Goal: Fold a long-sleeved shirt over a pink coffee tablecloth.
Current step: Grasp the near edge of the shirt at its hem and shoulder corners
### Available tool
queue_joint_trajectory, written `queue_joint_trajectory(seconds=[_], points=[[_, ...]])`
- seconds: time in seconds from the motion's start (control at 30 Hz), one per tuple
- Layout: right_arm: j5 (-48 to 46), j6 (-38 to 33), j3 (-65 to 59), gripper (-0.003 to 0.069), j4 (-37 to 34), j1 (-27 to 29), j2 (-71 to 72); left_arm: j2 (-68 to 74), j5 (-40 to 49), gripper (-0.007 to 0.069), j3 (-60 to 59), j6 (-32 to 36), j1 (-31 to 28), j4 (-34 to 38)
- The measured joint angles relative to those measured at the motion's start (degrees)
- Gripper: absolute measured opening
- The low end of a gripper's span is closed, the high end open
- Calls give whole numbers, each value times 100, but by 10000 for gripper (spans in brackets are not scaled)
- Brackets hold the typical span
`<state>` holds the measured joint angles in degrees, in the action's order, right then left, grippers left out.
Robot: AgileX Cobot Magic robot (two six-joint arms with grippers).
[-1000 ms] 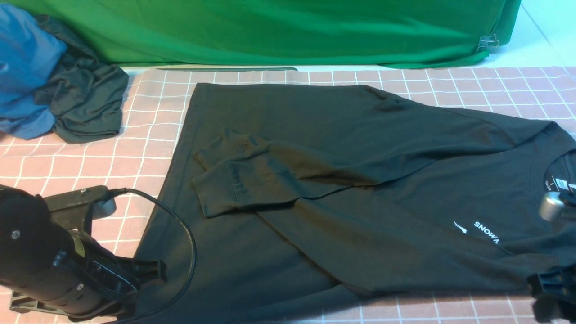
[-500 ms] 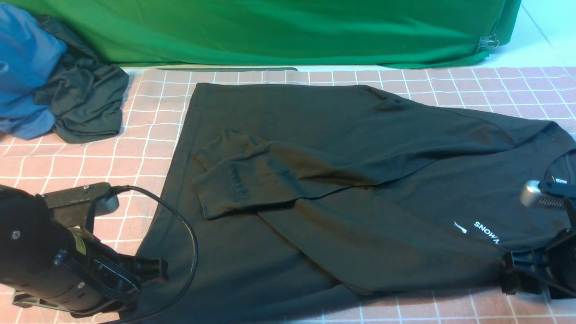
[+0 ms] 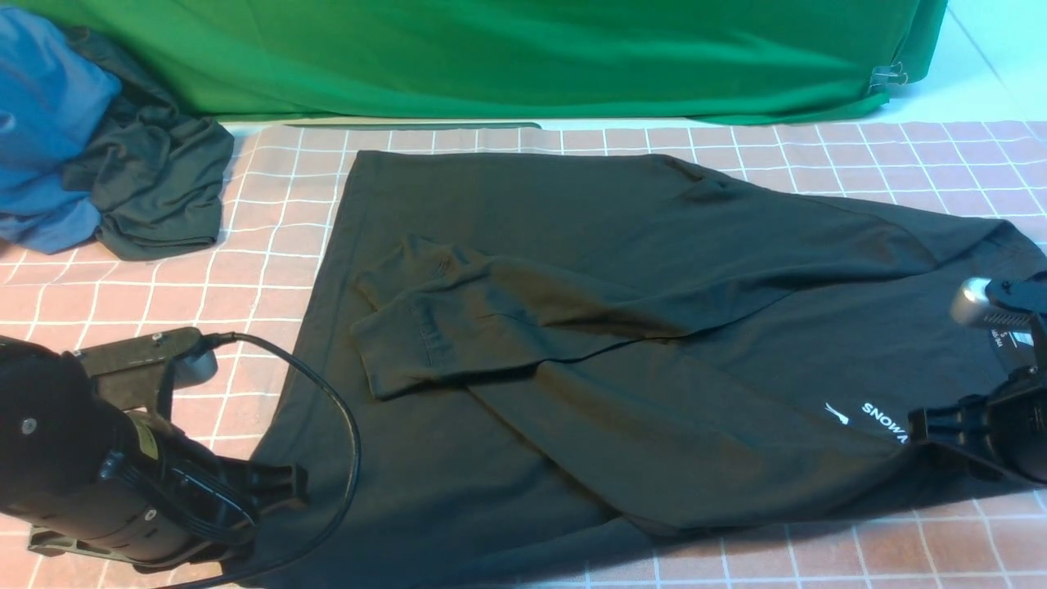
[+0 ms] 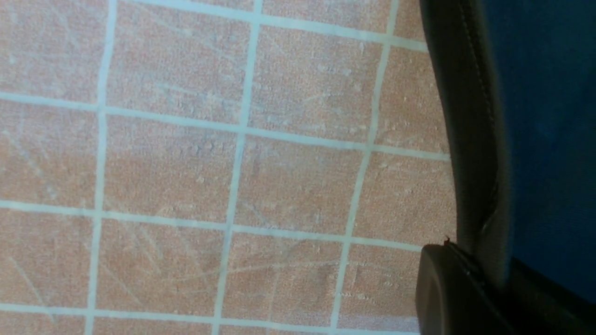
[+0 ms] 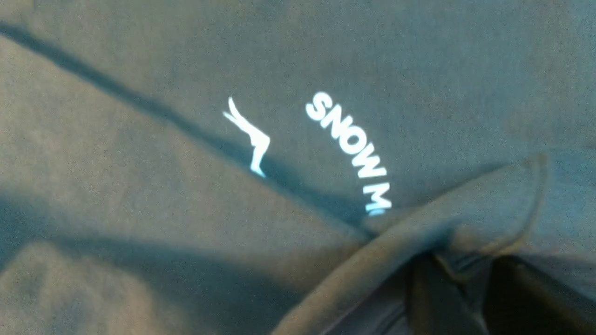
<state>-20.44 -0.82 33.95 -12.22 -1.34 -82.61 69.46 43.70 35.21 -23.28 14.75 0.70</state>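
Shirt (image 3: 572, 245) lies sideways across the tablecloth (image 3: 270, 270), neck to my right, hem left. My left pincer (image 3: 285, 489) clamps the hem; my right pincer (image 3: 923, 425) is closing on a fold.

A green cloth (image 3: 523, 57) spans the far side, with a metal clip (image 3: 887, 76) near its right end. At far left lies a bunched blue garment (image 3: 41, 123), a dark garment (image 3: 155, 188) against its right side.

Light: bright, even overhead wash across the pink coffee tablecloth (image 3: 270, 245).
Shadows: soft, pooled under folds of the long-sleeved shirt (image 3: 572, 245).
Focus: front view sharp; right wrist view blurred.
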Motion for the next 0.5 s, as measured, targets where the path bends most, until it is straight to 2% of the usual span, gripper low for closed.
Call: queue_joint_trajectory(seconds=[0.1,0.17,0.27,0.5], points=[[45,-92,0,111,-6,0,0,0,-26,34,0,0,0,14],[62,-125,0,46,-6,0,0,0,-37,34,0,0,0,14],[23,-138,0,39,-6,0,6,0,-37,34,0,0,0,14],[-739,-232,0,38,1,0,601,0,-7,34,0,0,0,14]])
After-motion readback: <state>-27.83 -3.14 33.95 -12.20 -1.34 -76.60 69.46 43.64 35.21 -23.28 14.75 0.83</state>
